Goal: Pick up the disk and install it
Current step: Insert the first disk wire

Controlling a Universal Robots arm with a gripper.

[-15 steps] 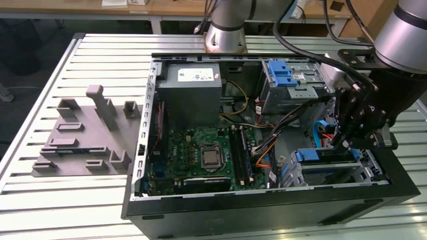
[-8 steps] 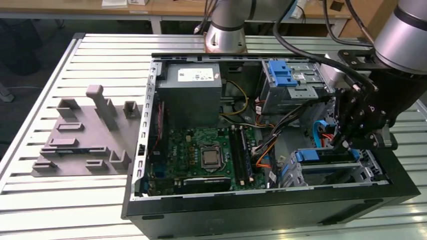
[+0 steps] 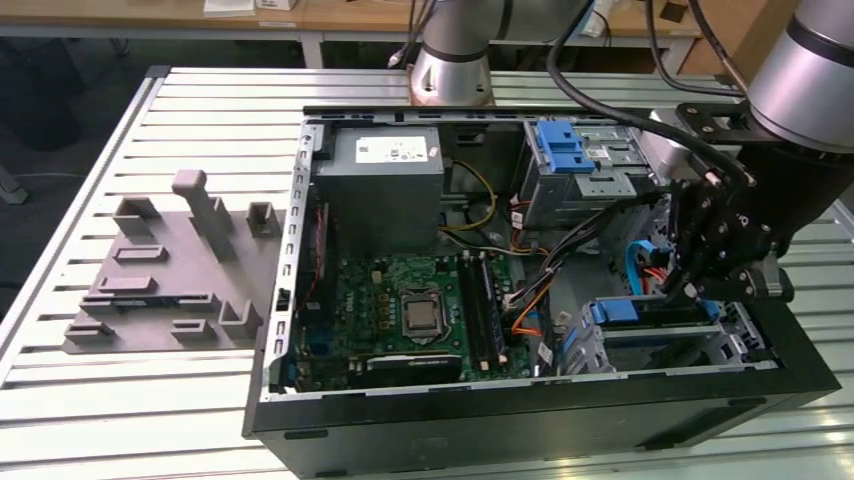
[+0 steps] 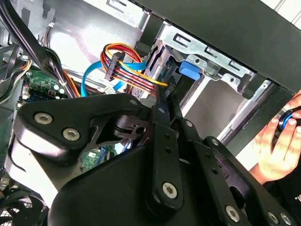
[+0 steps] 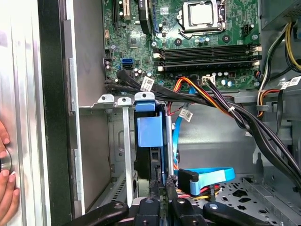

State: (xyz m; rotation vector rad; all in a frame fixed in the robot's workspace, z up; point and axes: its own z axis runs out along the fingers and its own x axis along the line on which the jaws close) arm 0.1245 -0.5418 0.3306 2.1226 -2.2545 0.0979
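Disk (image 5: 149, 136) seated upright in the drive cage (image 5: 120, 141), directly before the gripper (image 5: 160, 200); fingers pressed together, arm reaching into the case.

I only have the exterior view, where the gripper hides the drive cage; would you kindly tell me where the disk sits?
Observer: In the first wrist view the disk stands on edge inside the drive cage, its blue carrier tab at the slot's mouth, directly ahead of the gripper.
Operator: Thank you. Is anything else close to the case?
Observer: Yes, in the second wrist view a person's hand is just outside the black case wall.
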